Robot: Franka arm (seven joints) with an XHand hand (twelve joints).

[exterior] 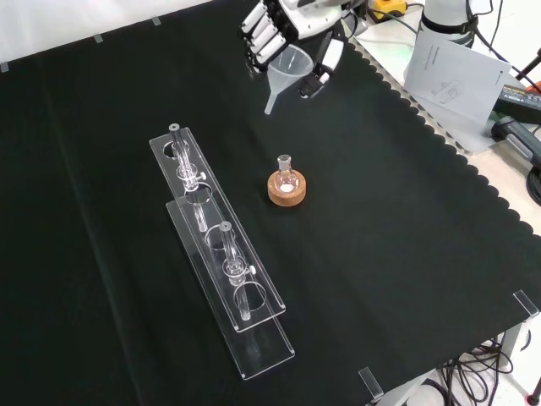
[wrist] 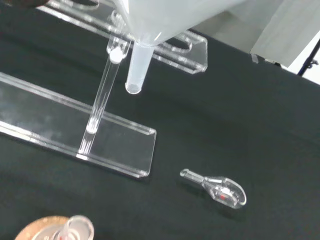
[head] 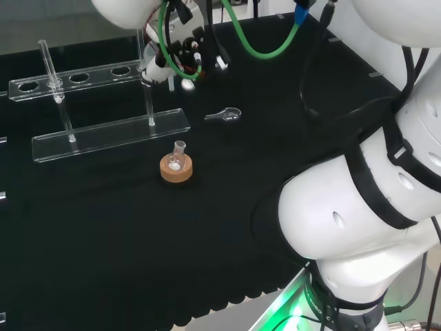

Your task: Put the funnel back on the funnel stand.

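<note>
In the front view, left to right: the funnel stand (exterior: 221,269) runs down the cloth with its holes vacant, the flask (exterior: 286,175) sits in its cork ring (exterior: 286,191), and up top my hand (exterior: 292,32) has its fingers curled round the funnel (exterior: 287,72), stem hanging down. Funnel is lifted; carrying it over and seating it remains.

even bright light, soft glare
</note>
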